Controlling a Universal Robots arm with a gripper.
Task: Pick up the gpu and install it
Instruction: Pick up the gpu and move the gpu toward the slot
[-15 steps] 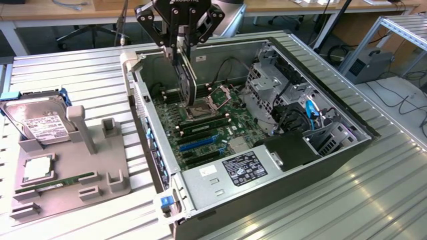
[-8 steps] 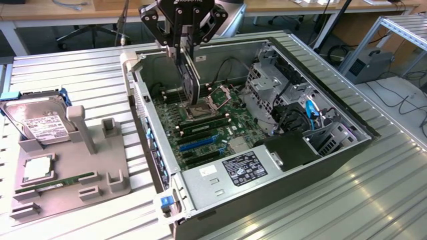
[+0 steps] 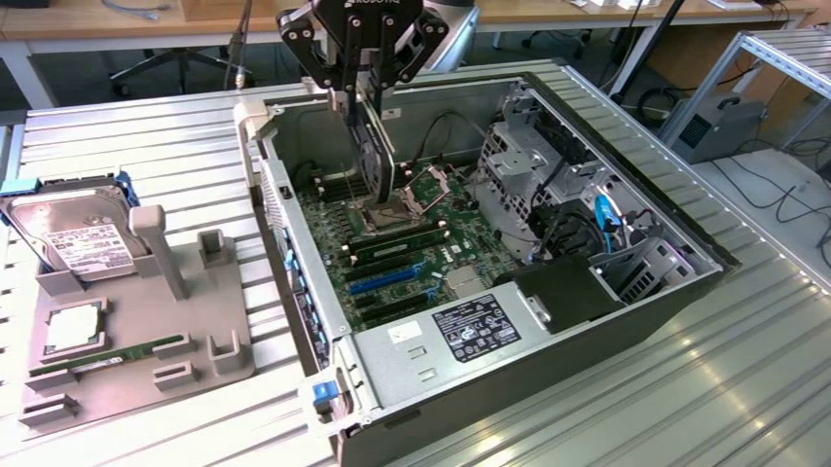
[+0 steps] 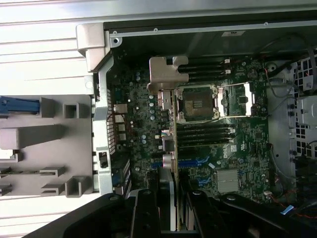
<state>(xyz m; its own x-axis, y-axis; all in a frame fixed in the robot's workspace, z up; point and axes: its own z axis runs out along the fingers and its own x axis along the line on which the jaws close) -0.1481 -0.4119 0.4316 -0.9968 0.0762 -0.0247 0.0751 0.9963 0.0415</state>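
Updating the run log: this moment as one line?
gripper: shut on thin dark gpu card with silvery bracket | card: upright over green motherboard | not seated

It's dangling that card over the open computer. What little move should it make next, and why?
Probably shift the gpu across toward the blue slots. The gripper holds it on edge above the processor socket, short of those slots.
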